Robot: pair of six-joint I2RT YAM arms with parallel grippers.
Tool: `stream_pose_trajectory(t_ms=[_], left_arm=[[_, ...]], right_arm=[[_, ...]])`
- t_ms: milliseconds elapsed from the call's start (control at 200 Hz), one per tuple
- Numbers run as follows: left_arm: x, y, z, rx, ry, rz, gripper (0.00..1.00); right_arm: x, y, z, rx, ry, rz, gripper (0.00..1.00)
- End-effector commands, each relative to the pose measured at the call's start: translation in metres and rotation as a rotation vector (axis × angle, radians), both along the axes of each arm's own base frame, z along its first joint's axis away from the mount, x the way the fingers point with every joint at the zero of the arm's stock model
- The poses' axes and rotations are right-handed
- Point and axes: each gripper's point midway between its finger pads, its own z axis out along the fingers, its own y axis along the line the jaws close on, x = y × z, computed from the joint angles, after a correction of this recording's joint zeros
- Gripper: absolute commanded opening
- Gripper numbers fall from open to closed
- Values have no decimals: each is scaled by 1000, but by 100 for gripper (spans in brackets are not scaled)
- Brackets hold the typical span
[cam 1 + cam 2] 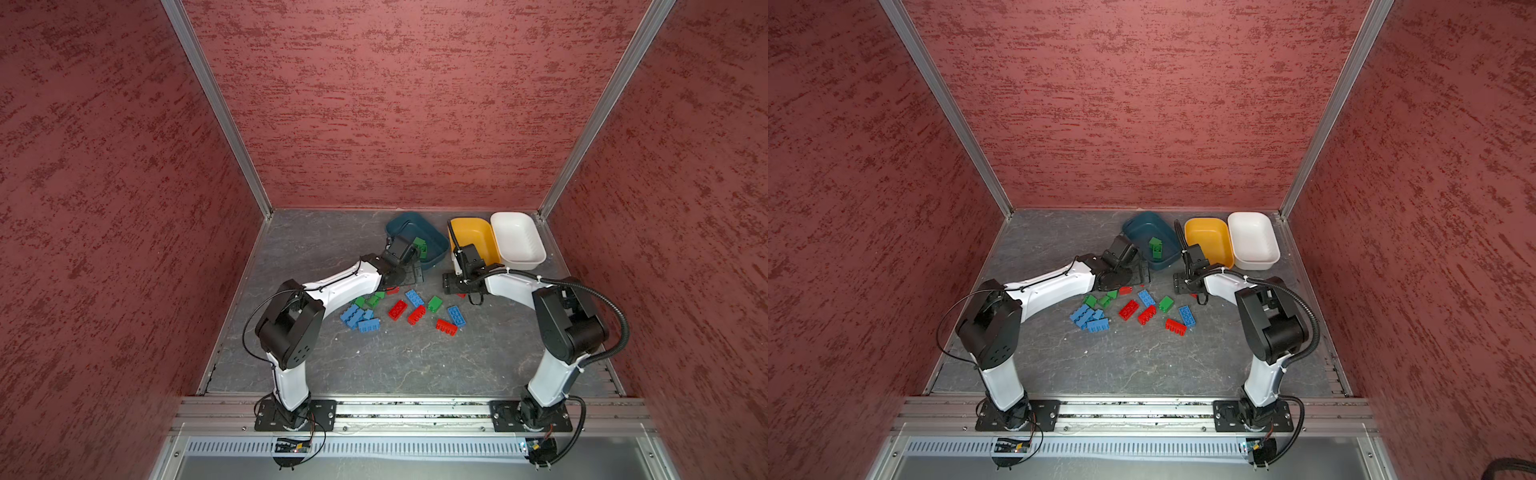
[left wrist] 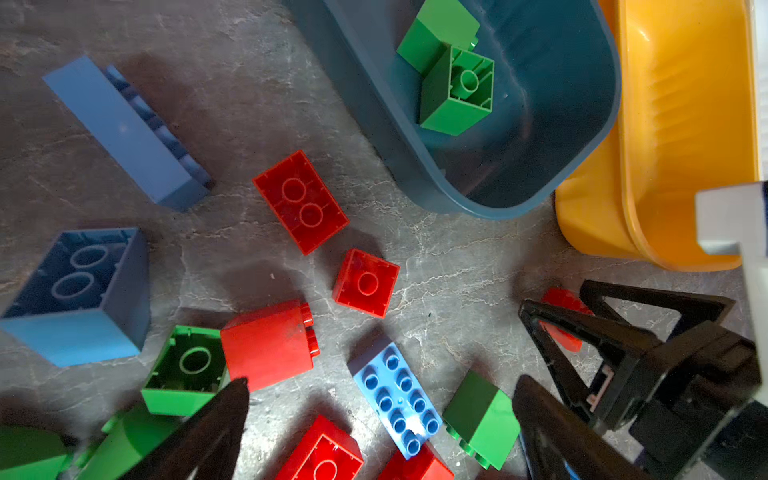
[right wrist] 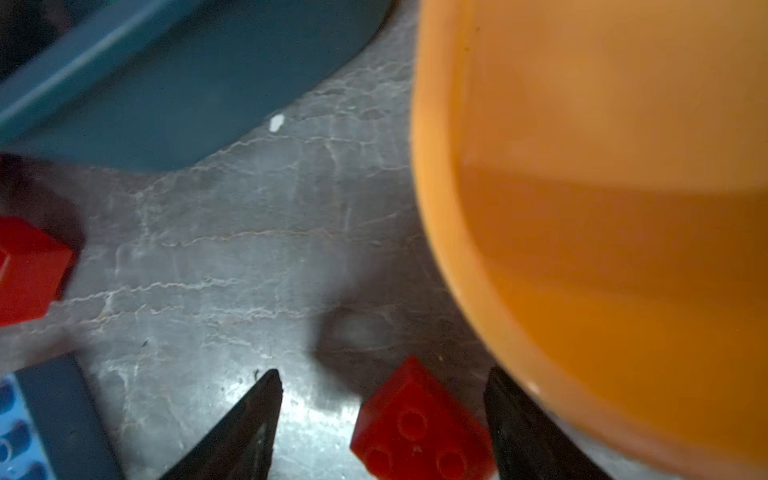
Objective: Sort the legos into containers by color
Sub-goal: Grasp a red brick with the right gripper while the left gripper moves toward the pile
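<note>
Several red, green and blue legos (image 1: 397,309) (image 1: 1128,309) lie loose on the grey table. Two green bricks (image 1: 420,245) (image 2: 453,79) rest in the dark teal tub (image 1: 399,220) (image 1: 1142,220). The orange-yellow tub (image 1: 473,232) (image 1: 1208,237) and the white tub (image 1: 517,237) (image 1: 1252,237) hold no bricks. My left gripper (image 1: 411,272) (image 2: 382,382) hangs open over the pile beside the teal tub, holding nothing. My right gripper (image 1: 451,286) (image 3: 383,374) stands open around a small red brick (image 3: 415,428) (image 1: 461,295) next to the orange-yellow tub, with a gap at one finger.
Red textured walls (image 1: 124,208) close in the table on three sides. An aluminium rail (image 1: 415,409) with both arm bases runs along the front edge. The three tubs crowd the back right corner, and bare grey table (image 1: 374,365) lies in front of the pile.
</note>
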Motion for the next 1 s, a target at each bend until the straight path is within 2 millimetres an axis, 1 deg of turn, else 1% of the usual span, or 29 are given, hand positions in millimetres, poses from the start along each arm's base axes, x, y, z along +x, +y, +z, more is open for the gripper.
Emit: stream_pose_trajectory(t_ms=[0, 110, 165, 240, 396, 501, 601, 681, 796, 912, 992], left_arm=[[3, 1, -1, 15, 3, 10, 99], [3, 1, -2, 17, 3, 6, 99], [3, 0, -1, 16, 2, 1, 99], [2, -2, 1, 15, -1, -8, 99], [-2, -4, 0, 20, -3, -33, 99], [-5, -7, 2, 24, -10, -52, 99], [-9, -12, 3, 33, -28, -97, 99], [-15, -17, 3, 53, -30, -137, 99], [-24, -19, -1, 64, -13, -178, 99], [-33, -22, -4, 73, -3, -214, 99], [-40, -26, -7, 85, 10, -256, 99]], right_arm=[[-18, 11, -1, -11, 50, 89, 72], [-25, 2, -8, -66, 66, 64, 66], [-25, -4, -10, -93, 69, 41, 58], [-23, -10, -11, -129, 63, 12, 52], [-16, -14, -7, -153, 32, -1, 40], [-16, -13, 0, -157, -3, 25, 35], [-16, -7, 14, -116, -58, 75, 31], [-13, -2, 33, -75, -125, 89, 29], [-5, 0, 60, -17, -215, 74, 27], [9, -5, 87, 45, -296, 35, 26], [21, -15, 97, 88, -324, -13, 26]])
